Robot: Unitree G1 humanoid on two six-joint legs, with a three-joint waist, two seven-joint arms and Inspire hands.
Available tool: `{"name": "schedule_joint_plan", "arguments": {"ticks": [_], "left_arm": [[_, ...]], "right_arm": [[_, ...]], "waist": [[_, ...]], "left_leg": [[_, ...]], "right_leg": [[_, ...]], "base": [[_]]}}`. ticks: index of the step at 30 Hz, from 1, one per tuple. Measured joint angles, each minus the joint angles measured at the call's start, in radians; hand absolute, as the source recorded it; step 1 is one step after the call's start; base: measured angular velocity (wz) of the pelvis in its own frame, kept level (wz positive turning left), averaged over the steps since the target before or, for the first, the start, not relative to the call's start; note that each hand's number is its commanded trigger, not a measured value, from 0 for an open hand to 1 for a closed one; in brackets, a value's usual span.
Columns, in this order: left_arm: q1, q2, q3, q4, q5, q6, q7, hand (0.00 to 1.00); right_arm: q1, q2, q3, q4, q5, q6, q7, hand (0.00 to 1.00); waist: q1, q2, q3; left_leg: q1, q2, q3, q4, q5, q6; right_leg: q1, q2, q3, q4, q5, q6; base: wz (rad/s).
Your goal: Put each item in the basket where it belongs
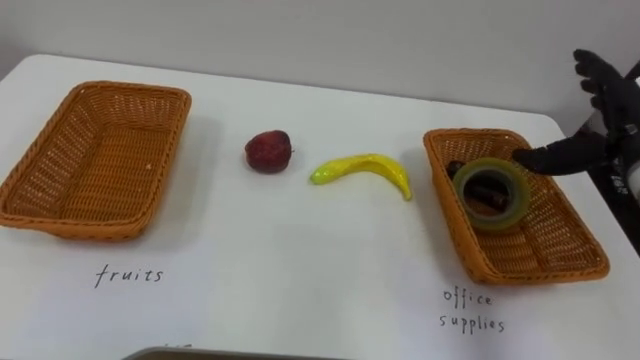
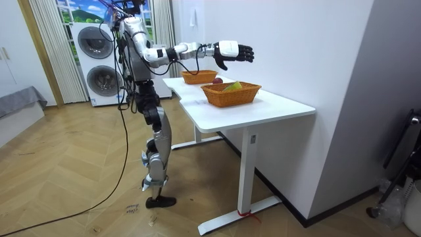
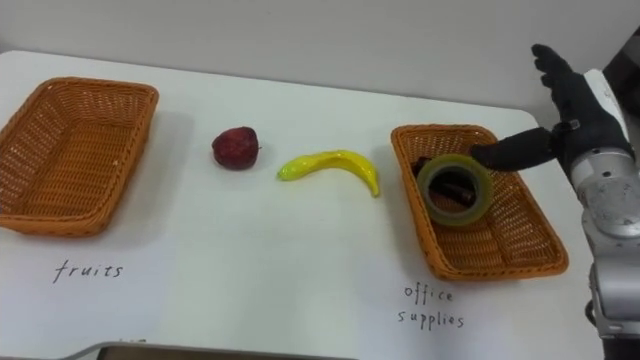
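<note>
A yellow-green tape roll (image 1: 521, 200) leans tilted inside the wicker basket (image 1: 540, 272) labelled office supplies, over a dark item (image 1: 456, 168) at the basket's far end. My right hand (image 1: 612, 115) hovers over that basket's far right edge, open, fingers spread, its thumb pointing at the roll and holding nothing. A dark red apple (image 1: 268, 151) and a yellow banana (image 1: 365, 168) lie on the white table between the baskets. The basket (image 1: 70, 215) labelled fruits stands at the left with nothing in it. In the room view I stand at the table's long side with my right hand (image 2: 233, 52) stretched out over it.
The white table (image 1: 300, 270) carries handwritten labels in front of each basket. A grey wall runs behind the table's far edge. The rim of a cut-out in the table shows at the near edge.
</note>
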Motion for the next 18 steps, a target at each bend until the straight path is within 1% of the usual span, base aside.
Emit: {"name": "schedule_joint_plan", "arguments": {"ticks": [3,4,6,8,10,12,16,18], "left_arm": [[-0.006,-0.002,0.001,0.0,0.0,0.0,0.001,0.0],[-0.005,-0.002,0.001,0.0,0.0,0.0,0.005,0.0],[-0.007,-0.002,-0.003,0.0,0.0,0.0,0.007,0.0],[-0.007,-0.004,-0.003,-0.001,0.001,0.0,0.007,0.0],[-0.003,-0.004,-0.002,-0.001,0.001,0.0,0.011,0.0],[0.007,-0.004,-0.003,-0.001,0.001,0.0,0.011,0.0],[0.012,-0.004,0.0,-0.017,0.005,0.001,0.008,0.0],[0.032,-0.004,0.0,-0.047,0.013,0.003,0.003,0.0]], "right_arm": [[0.0,0.0,0.001,-0.062,0.012,0.002,0.0,0.0],[0.0,-0.002,0.001,-0.081,0.033,0.003,0.001,0.0],[-0.002,-0.003,0.005,-0.111,0.036,0.01,0.007,0.0],[-0.023,-0.003,0.011,-0.118,0.035,0.013,0.016,0.0],[-0.062,-0.003,0.013,-0.121,0.036,0.013,0.02,0.0],[-0.088,-0.004,0.014,-0.127,0.036,0.013,0.02,0.0],[-0.115,-0.014,0.014,-0.132,0.031,0.013,0.021,0.0],[-0.124,-0.015,0.014,-0.141,0.031,0.013,0.024,0.0]], "waist": [[0.008,-0.005,0.0036],[0.015,-0.011,0.0054],[0.026,-0.022,0.0057],[0.028,-0.027,0.0026],[0.034,-0.036,-0.0043],[0.042,-0.04,-0.0062],[0.053,-0.039,-0.0055],[0.058,-0.035,-0.0032]], "left_leg": [[-0.002,-0.001,0.003,-0.002,0.0,0.0],[-0.001,-0.001,0.005,-0.003,0.0,0.0],[-0.002,-0.001,0.009,-0.004,0.0,0.0],[-0.003,-0.002,0.009,-0.007,0.0,0.0],[-0.003,-0.002,0.007,-0.012,0.0,0.0],[-0.003,-0.002,-0.004,-0.012,0.0,0.0],[-0.004,-0.002,-0.021,-0.017,0.0,0.0],[-0.006,-0.002,-0.03,-0.018,0.0,0.0]], "right_leg": [[-0.005,0.0,0.006,0.004,-0.003,0.002],[-0.006,0.0,0.011,0.004,-0.005,0.002],[-0.008,0.0,0.01,0.003,-0.006,0.002],[-0.009,0.0,0.011,0.0,-0.006,0.002],[-0.006,0.001,0.01,-0.009,-0.006,0.002],[-0.003,0.002,0.009,-0.009,-0.006,0.003],[0.0,0.003,-0.001,-0.01,-0.006,0.003],[0.001,0.003,-0.004,-0.01,-0.006,0.003]], "base": [[-0.03],[-0.06],[-0.02],[0.0],[0.02],[0.11],[0.13],[0.11]]}}
